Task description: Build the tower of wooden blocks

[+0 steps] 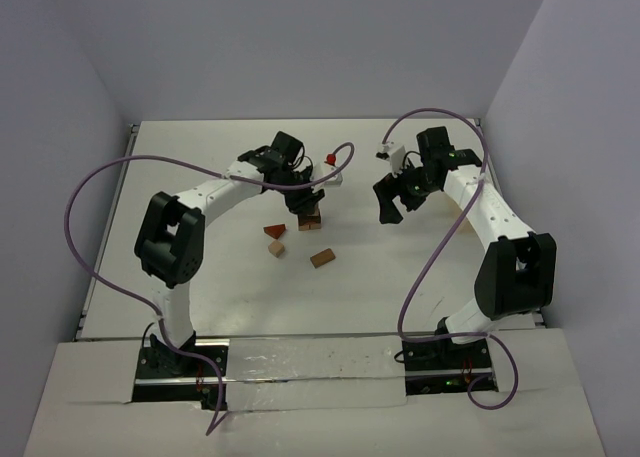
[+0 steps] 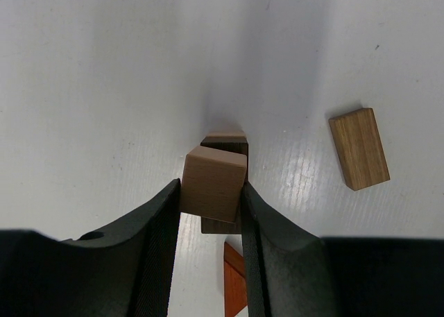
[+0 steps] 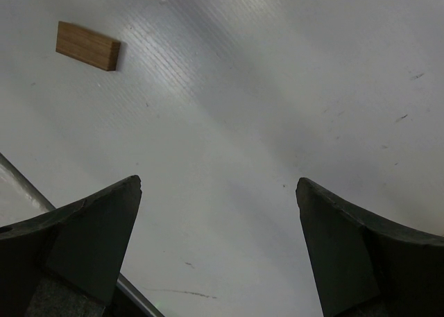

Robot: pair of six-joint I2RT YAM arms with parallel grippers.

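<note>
My left gripper [image 1: 303, 205] is shut on a tan wooden cube [image 2: 214, 182] and holds it just above a short stack of blocks [image 1: 311, 220] at the table's middle. In the left wrist view a dark brown block [image 2: 223, 225] of the stack shows under the cube, which sits slightly to its left. A reddish-brown piece [image 2: 234, 284] lies near the stack's foot. A brown bar [image 1: 322, 258] lies flat in front; it also shows in the left wrist view [image 2: 359, 148] and the right wrist view [image 3: 88, 45]. My right gripper [image 1: 388, 207] is open and empty, to the right of the stack.
A reddish-brown triangular piece [image 1: 274, 231] and a tan block [image 1: 277, 248] lie loose left of the bar. Purple cables [image 1: 100, 177] loop over both arms. White walls close the table's back and sides. A table edge strip [image 3: 28, 185] shows at the right wrist view's lower left.
</note>
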